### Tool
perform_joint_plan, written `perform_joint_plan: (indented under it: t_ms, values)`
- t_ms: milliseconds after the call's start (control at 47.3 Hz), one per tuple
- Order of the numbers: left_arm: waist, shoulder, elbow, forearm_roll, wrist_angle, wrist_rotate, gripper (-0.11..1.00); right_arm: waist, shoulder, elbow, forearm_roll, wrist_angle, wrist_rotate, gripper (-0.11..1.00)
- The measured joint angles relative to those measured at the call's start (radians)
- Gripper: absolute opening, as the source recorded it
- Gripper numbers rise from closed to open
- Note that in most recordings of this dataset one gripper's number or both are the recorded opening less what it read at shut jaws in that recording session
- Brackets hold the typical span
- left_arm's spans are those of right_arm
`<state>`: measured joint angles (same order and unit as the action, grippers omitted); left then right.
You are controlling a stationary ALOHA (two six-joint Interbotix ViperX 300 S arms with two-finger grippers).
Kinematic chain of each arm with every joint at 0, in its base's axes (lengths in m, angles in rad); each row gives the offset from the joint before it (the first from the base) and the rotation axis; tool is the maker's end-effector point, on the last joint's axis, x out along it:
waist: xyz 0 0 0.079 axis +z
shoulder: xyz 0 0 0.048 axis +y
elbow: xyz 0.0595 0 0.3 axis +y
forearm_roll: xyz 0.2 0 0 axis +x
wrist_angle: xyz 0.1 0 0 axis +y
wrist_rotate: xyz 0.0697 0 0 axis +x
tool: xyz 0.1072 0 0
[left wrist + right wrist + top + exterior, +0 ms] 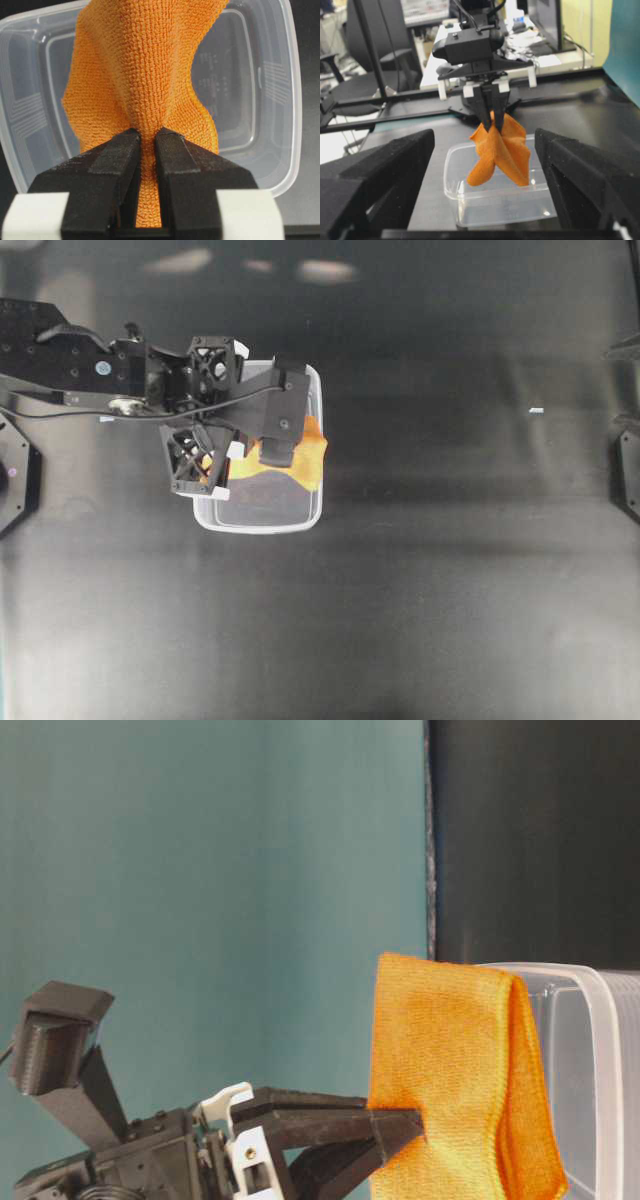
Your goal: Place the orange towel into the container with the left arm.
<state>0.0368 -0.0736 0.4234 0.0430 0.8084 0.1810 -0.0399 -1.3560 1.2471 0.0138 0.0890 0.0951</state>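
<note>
My left gripper (pixel 148 137) is shut on a bunched fold of the orange towel (pixel 140 75). It holds the towel hanging over the open clear container (pixel 260 75). In the right wrist view the towel (pixel 502 147) dangles from the left gripper (pixel 491 117), with its lower corners at about the rim height of the container (pixel 495 200). From overhead the left arm covers most of the container (pixel 300 522), and the towel (pixel 305 455) shows beside its wrist. My right gripper (pixel 485 150) is open and empty, well away and facing the tub.
A small white speck (pixel 536 411) lies on the black table to the right. Parts of the right arm (pixel 625 455) sit at the right edge. A teal backdrop (pixel 200 870) stands behind the table.
</note>
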Motion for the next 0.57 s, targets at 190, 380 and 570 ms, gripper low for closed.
perform_joint_plan:
  t_ms: [190, 380, 570]
  values:
    - [0.005, 0.011, 0.018, 0.000, -0.055, -0.015, 0.09, 0.000, 0.000, 0.003, 0.000, 0.008, 0.002, 0.78]
    - [0.009, 0.011, 0.032, 0.000, -0.078, -0.041, 0.65, 0.000, -0.003, 0.005, 0.000, 0.020, 0.002, 0.78]
    - [0.014, 0.005, 0.031, 0.000, -0.089, -0.058, 0.88, 0.000, -0.012, 0.003, 0.000, 0.028, 0.002, 0.78]
